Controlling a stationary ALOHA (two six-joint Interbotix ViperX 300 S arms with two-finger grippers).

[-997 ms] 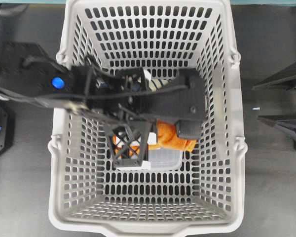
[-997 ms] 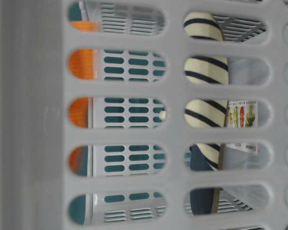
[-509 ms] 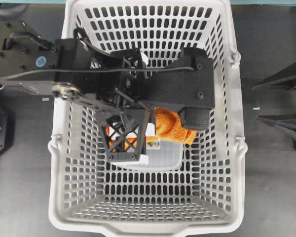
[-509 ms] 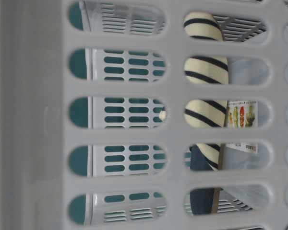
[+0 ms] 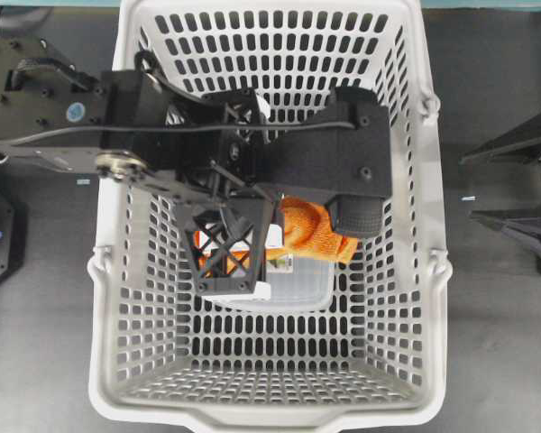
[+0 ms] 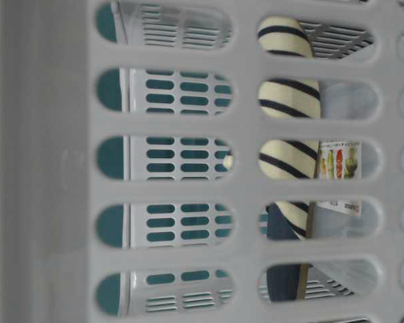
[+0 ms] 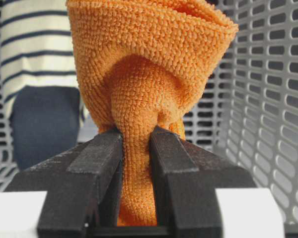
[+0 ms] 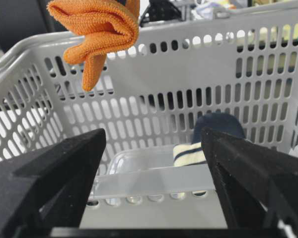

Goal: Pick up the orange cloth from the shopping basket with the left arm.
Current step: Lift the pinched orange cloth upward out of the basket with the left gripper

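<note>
The orange cloth point(image 7: 144, 74) is pinched in a bunched fold between the two black fingers of my left gripper point(image 7: 135, 144). In the overhead view the left gripper point(image 5: 269, 230) hangs over the middle of the light grey shopping basket point(image 5: 433, 180), and the cloth point(image 5: 311, 230) shows beside its lattice finger. In the right wrist view the cloth point(image 8: 97, 29) hangs in the air at the height of the basket's far rim point(image 8: 188, 64). My right gripper point(image 5: 523, 185) is open and empty outside the basket, to its right; its jaws point(image 8: 154, 141) stand wide apart.
A clear plastic container point(image 5: 293, 284) lies on the basket floor under the cloth. A cream cloth with dark stripes point(image 7: 35, 44) and a dark blue item point(image 7: 44, 124) lie in the basket too. The basket wall point(image 6: 54, 168) fills the table-level view.
My left gripper has risen with the orange cloth. The cloth has left the slots of the table-level view. Nothing has visibly moved in the last half second.
</note>
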